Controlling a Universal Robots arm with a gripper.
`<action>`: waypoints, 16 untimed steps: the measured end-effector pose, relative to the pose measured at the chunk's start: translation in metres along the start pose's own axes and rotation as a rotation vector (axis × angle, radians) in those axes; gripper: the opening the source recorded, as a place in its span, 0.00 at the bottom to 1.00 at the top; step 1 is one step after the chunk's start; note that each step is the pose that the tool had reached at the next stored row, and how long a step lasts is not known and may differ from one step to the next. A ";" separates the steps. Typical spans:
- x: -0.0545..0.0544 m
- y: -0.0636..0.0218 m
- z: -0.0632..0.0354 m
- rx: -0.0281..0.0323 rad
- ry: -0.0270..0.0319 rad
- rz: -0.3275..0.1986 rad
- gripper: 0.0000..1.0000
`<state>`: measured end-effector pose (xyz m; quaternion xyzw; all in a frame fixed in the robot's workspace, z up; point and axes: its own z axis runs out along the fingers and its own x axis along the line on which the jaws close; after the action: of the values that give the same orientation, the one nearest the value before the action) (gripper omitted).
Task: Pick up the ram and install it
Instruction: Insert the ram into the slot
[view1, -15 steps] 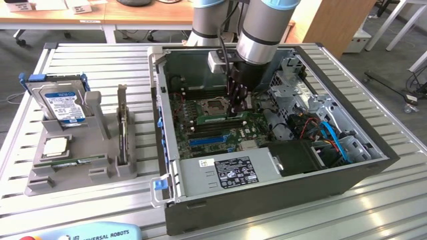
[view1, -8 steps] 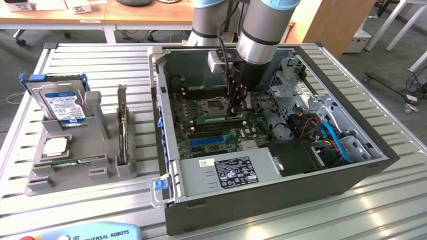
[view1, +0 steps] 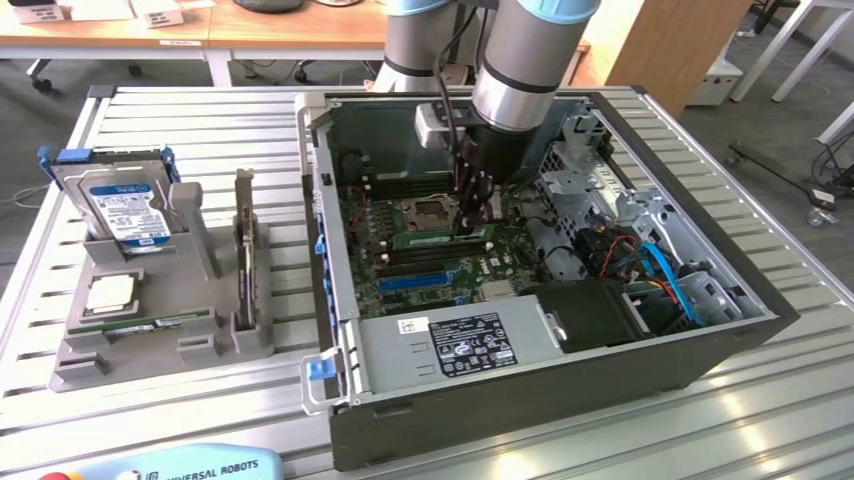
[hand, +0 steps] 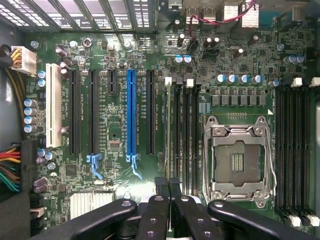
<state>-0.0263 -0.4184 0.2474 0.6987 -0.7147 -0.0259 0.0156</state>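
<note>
Step in hand: installing. The pick-up looks done.

The arm (view1: 527, 50) reaches down into the open computer case (view1: 534, 395) on the desk (view1: 200, 120). The end effector (view1: 473, 226) is clenched, empty, over the ram (view1: 441, 241). The ram stands in a slot on the motherboard (hand: 115, 135), just beside the empty processor socket (hand: 239, 160) and lined up along the memory slots (hand: 187, 135).

From the wrist, the black fingers (hand: 155, 217) are drawn close together, and the nearest bank of slots runs straight out from between them. We cannot tell whether the stick is only partly in its slot or is fully in it.

Our judgement on the move ahead: it calls for the stick kept square to the slot, with its notch matched. Pressure should be even and downward so both end latches catch; a tilt would likely jam one end.

Count:
- One arm, one end effector, one ram in a slot.
- One case, one motherboard, one socket.
- Two banks of memory slots, one on each side of the socket.
- One blue expansion slot (hand: 131, 115).
- One grey holder (view1: 147, 355), toward the exterior view's left, carrying one hard drive (view1: 123, 208) standing and one silver processor chip (view1: 110, 291) lying flat.
</note>
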 end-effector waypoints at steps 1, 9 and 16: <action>0.000 0.0000 0.0006 0.0000 0.0001 0.000 0.11; -0.002 0.0001 0.0016 0.0000 -0.0001 0.001 0.11; -0.002 0.0001 0.0050 0.0000 0.0000 0.000 0.11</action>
<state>-0.0266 -0.4162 0.2424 0.6986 -0.7149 -0.0259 0.0156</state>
